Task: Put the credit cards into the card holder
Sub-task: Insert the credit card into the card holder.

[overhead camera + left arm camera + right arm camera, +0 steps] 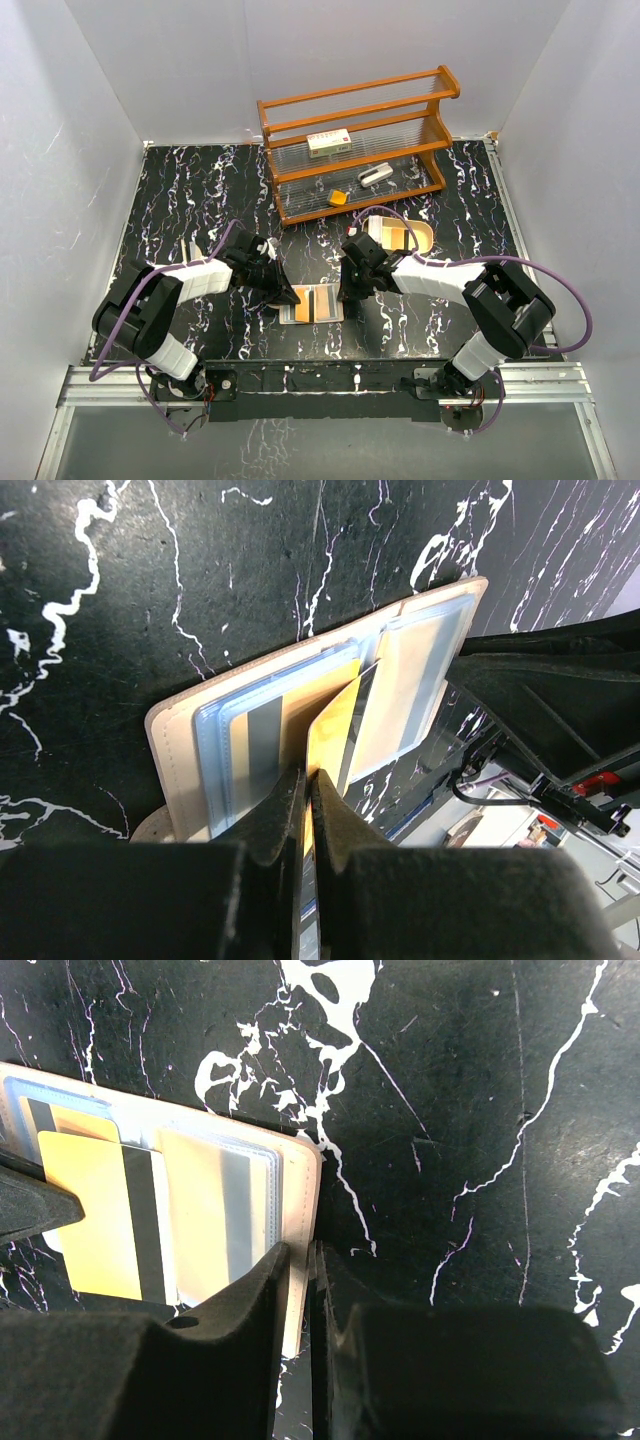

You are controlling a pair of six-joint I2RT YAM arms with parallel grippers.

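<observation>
The tan card holder [322, 316] lies open on the black marbled table between the two arms, its striped pockets facing up. My left gripper [289, 294] is shut on an orange-yellow credit card [335, 728] with a dark stripe. The card is held at a slant over the fold of the card holder [172, 742], its far end at the pockets. In the right wrist view the same credit card [92, 1218] lies slanted across the left pocket. My right gripper [300, 1252] is shut on the right edge of the card holder [303, 1175], pinching the leather rim.
A wooden rack [360, 105] stands at the back with a white box with red print [328, 143], a small orange block [338, 198] and a grey-white object [375, 176]. An oval beige-rimmed tray [424, 232] sits just behind my right arm.
</observation>
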